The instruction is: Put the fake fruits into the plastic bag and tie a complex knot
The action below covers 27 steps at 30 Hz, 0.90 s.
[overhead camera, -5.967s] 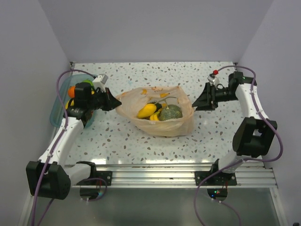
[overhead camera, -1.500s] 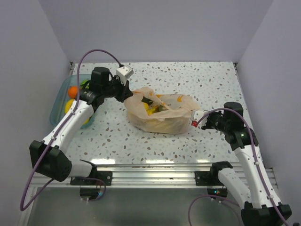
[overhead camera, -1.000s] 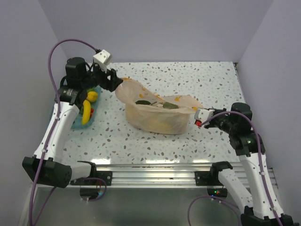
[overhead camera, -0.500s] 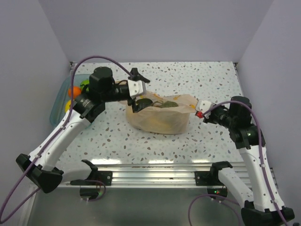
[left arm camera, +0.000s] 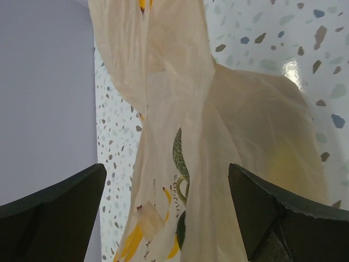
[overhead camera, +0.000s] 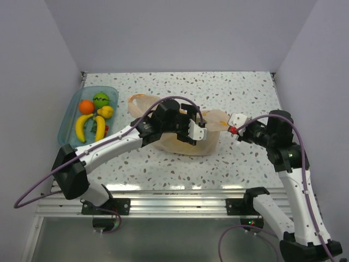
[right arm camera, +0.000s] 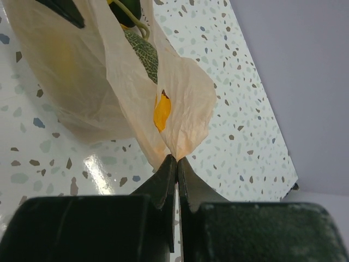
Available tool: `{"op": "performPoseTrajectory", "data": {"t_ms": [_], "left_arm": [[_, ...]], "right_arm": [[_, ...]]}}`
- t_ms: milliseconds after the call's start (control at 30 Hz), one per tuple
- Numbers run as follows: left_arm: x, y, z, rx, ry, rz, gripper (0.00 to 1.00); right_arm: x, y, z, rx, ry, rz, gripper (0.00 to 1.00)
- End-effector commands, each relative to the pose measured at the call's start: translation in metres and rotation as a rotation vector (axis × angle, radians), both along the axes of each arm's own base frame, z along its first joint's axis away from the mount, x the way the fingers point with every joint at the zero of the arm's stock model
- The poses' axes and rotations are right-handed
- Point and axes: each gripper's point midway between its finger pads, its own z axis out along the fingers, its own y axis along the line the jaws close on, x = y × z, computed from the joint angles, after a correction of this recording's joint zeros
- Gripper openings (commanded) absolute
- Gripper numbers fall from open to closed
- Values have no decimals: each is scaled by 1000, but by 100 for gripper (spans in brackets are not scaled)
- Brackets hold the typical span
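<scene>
The peach plastic bag point(overhead camera: 175, 143) lies mid-table with a grey-green melon point(left arm camera: 182, 157) and yellow fruit showing through its film. My left gripper point(overhead camera: 194, 132) hovers over the bag's right half, open, its dark fingers point(left arm camera: 54, 210) standing either side of a raised fold of the plastic bag point(left arm camera: 180, 82) without pinching it. My right gripper point(right arm camera: 176, 159) is shut on the plastic bag's point(right arm camera: 182, 95) right edge, and the melon point(right arm camera: 145, 52) is beyond it. No knot shows. An orange point(overhead camera: 85, 106), a green ball point(overhead camera: 100, 99), two bananas point(overhead camera: 82, 126) and a small yellow piece point(overhead camera: 107, 112) sit in the tray.
The clear blue tray point(overhead camera: 70, 112) stands by the left wall. The bag's left handle loop point(overhead camera: 137, 103) lies loose on the speckled table behind my left arm. Grey walls close in the left, back and right sides.
My left gripper let go of the bag's left handle, opened wide and swung from the tray side across to the bag's right half. The right gripper closed on the bag's right edge, turned and rose a little.
</scene>
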Motion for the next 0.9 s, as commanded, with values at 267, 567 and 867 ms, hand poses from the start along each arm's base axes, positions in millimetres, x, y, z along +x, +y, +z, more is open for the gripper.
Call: {"op": "performPoseTrajectory", "data": {"t_ms": [267,567,867], "left_arm": [[60,-12,10,-44,-14,109,47],[23,12,-3,-67,243,46,0],[6,20,4,-106,311,-39,0]], "right_arm": [[-17,4,20,14,-70,41,0],[6,-11,29,56,-45,-113,98],[-26,3,-13,-4,-15,195,99]]}}
